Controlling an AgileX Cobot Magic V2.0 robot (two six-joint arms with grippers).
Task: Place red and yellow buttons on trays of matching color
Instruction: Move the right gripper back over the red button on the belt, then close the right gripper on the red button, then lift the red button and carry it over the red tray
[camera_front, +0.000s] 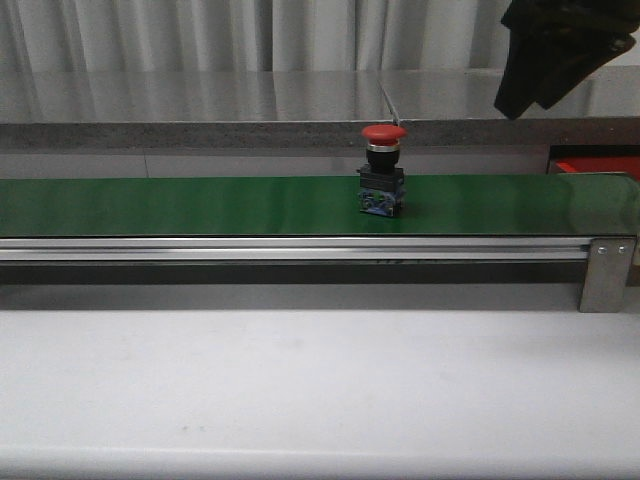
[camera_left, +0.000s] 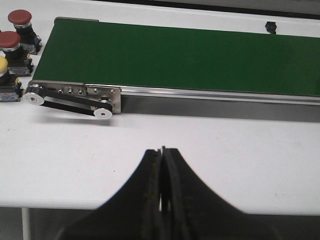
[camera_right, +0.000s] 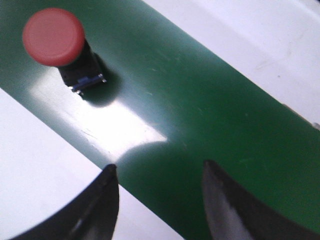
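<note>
One red mushroom-capped push button (camera_front: 383, 170) stands upright on the long green conveyor belt (camera_front: 180, 205), with no hold on it.

Beyond the belt's right end, a strip of a flat red-orange tray (camera_front: 598, 166) shows, its contents hidden. The button has a rounded bright-red cap, a silver collar and a black block body with a bluish base. The right gripper (camera_right: 157, 192) hovers above the belt with jaws wide apart, the button well clear of its fingertips. The left gripper (camera_left: 162, 165) hangs over the white table (camera_left: 240, 160), jaws pressed together on nothing. Off the belt's left end stand two more red-capped buttons (camera_left: 15, 37) and one yellow-capped button (camera_left: 6, 77).
</note>
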